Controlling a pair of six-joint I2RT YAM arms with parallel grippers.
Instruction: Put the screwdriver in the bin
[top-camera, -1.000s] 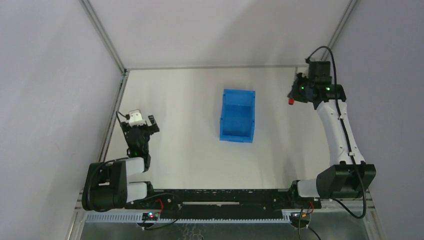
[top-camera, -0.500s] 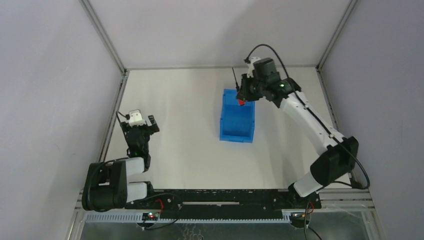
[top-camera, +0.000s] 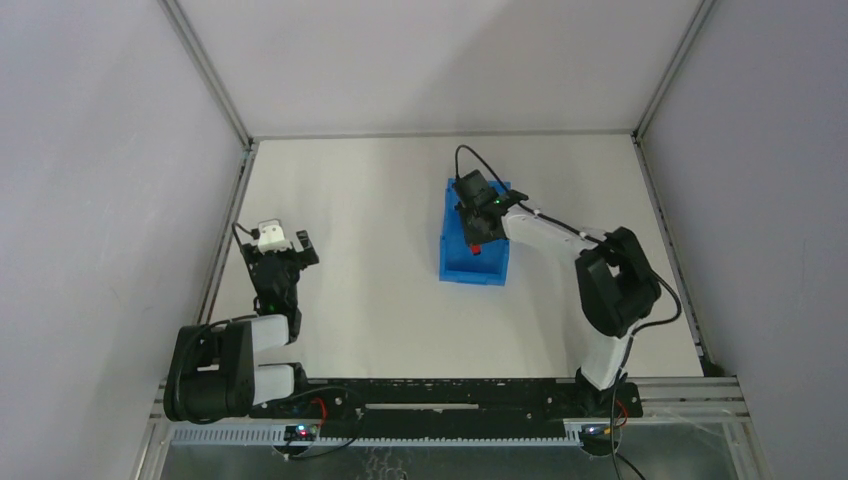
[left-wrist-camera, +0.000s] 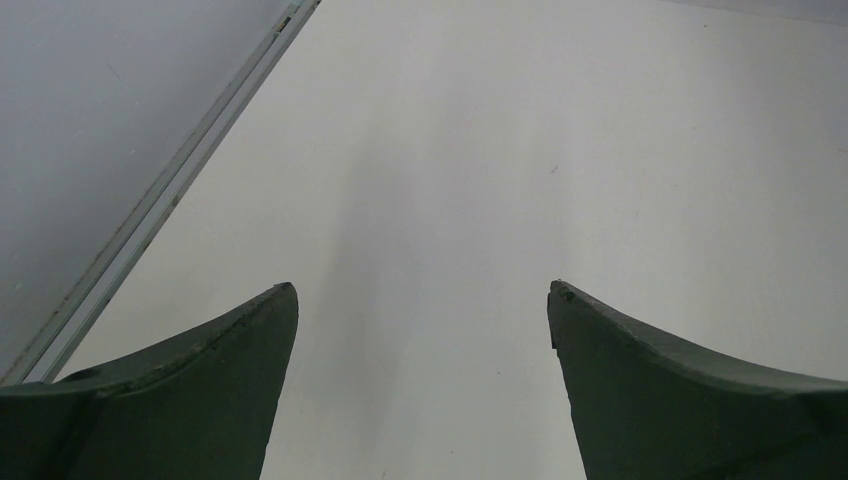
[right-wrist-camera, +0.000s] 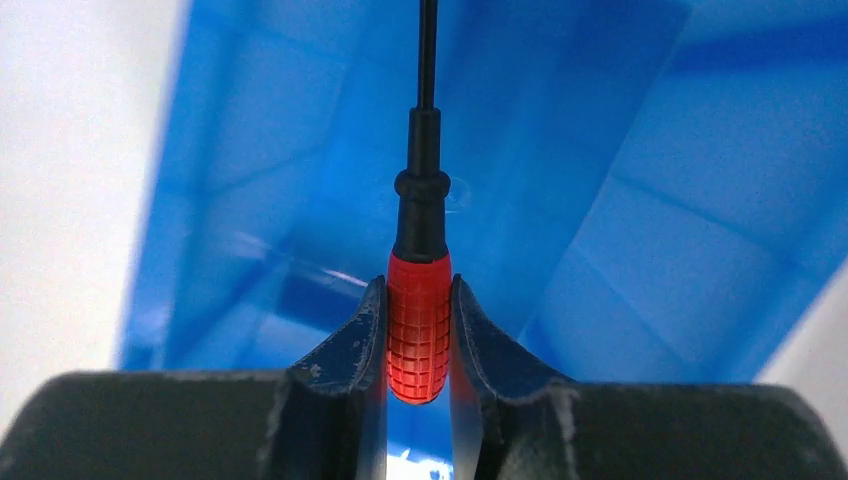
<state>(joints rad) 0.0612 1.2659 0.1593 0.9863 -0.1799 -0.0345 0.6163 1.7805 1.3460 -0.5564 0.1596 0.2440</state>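
Right gripper (right-wrist-camera: 418, 290) clamps the screwdriver (right-wrist-camera: 421, 215) over the bin (right-wrist-camera: 650, 230), mid-frame. Next, I'd guess: just let go. Left gripper (left-wrist-camera: 422, 295) gapes, empty.

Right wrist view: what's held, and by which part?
The right gripper is shut on the screwdriver, pinching its red handle; the shaft points out over the bin. The left gripper is open and empty.

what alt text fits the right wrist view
The right end effector is shut on the red handle of the screwdriver, its thin dark shaft pointing up past the frame's top edge. Behind it the inside of the blue bin fills most of the view, with white table at both sides.
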